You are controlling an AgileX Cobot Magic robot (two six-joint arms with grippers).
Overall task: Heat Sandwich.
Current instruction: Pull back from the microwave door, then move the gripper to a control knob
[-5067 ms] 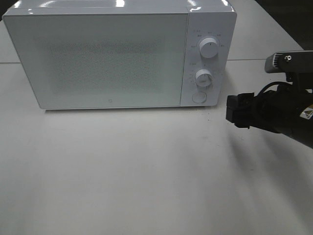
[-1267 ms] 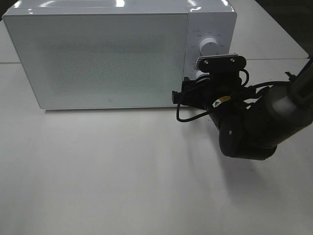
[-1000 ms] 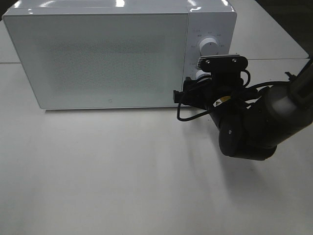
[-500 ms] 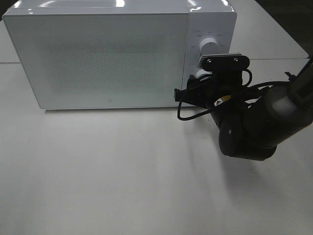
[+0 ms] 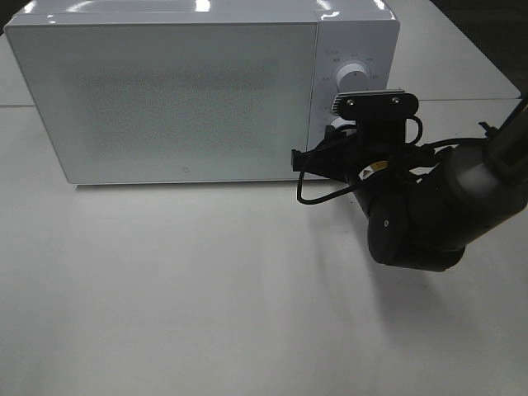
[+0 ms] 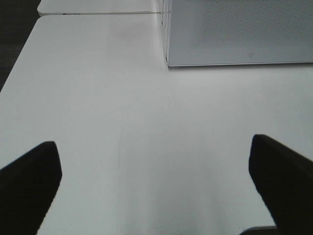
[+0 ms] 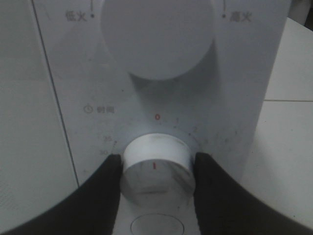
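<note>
With the right fingers (image 7: 103,188) pinching the timer knob (image 7: 155,169), the left fingers (image 6: 29,171) spread empty, and the sandwich out of view, presumably inside the shut microwave (image 5: 165,99), a shallow pinch could slip, leaving the timer unset.

The microwave (image 5: 198,91) has a smooth white casing, glossy along the frame's upper edge, with a finely speckled door pane. Its lower knob (image 7: 155,169) looks like smooth, slightly scuffed white plastic. The table (image 5: 206,289) is matt white. The fingers (image 7: 100,196) of the right gripper (image 7: 155,172) are matt black.
</note>
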